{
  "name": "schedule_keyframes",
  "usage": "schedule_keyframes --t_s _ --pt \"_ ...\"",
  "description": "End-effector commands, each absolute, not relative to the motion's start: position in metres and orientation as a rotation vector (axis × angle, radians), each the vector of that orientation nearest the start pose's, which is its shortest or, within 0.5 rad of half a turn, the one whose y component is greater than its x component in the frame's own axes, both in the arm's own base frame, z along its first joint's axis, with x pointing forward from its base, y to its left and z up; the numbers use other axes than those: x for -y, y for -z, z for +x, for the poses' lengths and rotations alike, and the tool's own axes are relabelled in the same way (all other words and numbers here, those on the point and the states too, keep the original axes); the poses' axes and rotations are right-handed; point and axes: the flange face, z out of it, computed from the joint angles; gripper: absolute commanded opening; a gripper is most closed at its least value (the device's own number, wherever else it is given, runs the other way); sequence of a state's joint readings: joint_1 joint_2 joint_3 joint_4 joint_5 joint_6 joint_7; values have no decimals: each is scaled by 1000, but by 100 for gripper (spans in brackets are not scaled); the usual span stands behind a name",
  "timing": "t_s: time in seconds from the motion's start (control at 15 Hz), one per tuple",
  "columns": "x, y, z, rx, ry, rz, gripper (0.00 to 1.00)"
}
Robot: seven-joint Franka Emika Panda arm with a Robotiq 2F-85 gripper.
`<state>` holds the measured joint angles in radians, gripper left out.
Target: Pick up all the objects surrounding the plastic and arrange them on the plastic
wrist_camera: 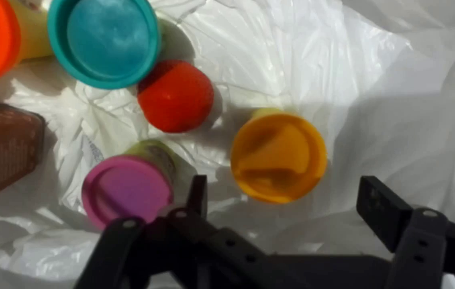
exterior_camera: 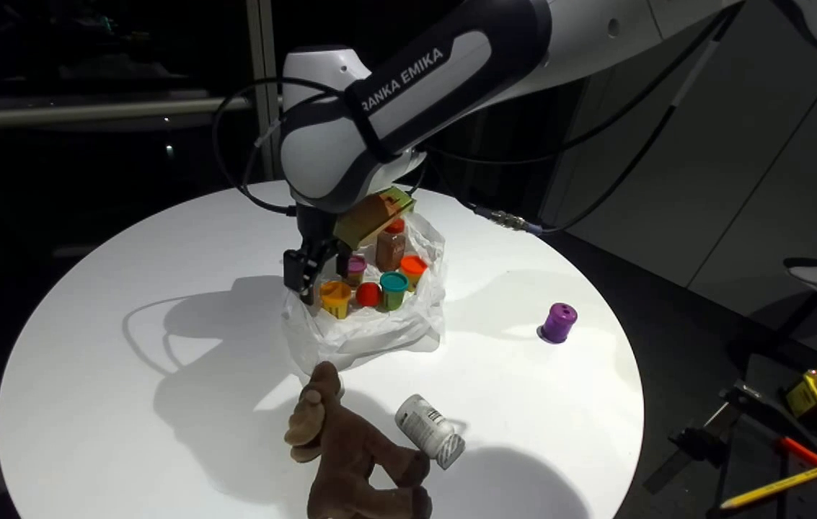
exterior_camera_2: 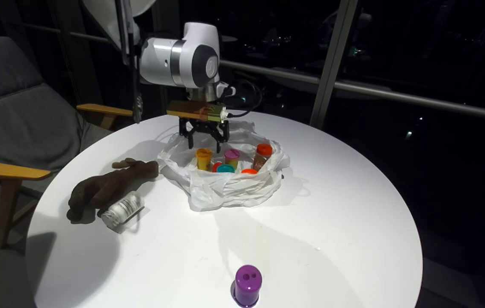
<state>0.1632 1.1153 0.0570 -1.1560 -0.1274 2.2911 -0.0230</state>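
Nearest, at the bottom centre of an exterior view, a brown plush toy (exterior_camera: 350, 458) lies on the round white surface (exterior_camera: 91, 360), its upper end just beside the crumpled white plastic (exterior_camera: 379, 335). A white bottle (exterior_camera: 426, 427) lies on its side to the right, near the toy's legs. Toward the right of the frame, a purple cylinder (exterior_camera: 558, 324) stands upright, well apart from the rest. The plastic takes the centre; it holds, front to back, a yellow-lidded pot (exterior_camera: 335, 299), a red round thing (exterior_camera: 368, 294), a teal-lidded pot (exterior_camera: 394, 290), an orange-lidded pot (exterior_camera: 413, 269), a purple-lidded pot (exterior_camera: 357, 269) and a brown jar (exterior_camera: 390, 250) with an orange-red lid. In both exterior views the black pincer (exterior_camera_2: 204, 147) hangs over the plastic's left part, released, its fingers spread; in the wrist view the yellow-lidded pot shows between them, and whether a finger touches the purple-lidded pot cannot be told. Above, the arm (exterior_camera: 437, 86) extends to the upper right; farthest, at upper left, a pale rail (exterior_camera: 105, 113) crosses the darkness.
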Motion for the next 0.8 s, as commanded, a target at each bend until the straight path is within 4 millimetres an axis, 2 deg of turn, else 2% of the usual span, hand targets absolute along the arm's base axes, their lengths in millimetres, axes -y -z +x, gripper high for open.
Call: schedule_keyframes --t_s 0.0,0.13,0.4,0.67,0.73 --pt "-155 -163 738 459 76 -3161 100" --pt "-146 -191 726 473 56 -3170 100" --pt "-111 -235 701 470 24 -3237 100" --pt "-69 -264 662 515 -51 -3252 100" --pt "-55 -268 655 483 -16 -3268 100"
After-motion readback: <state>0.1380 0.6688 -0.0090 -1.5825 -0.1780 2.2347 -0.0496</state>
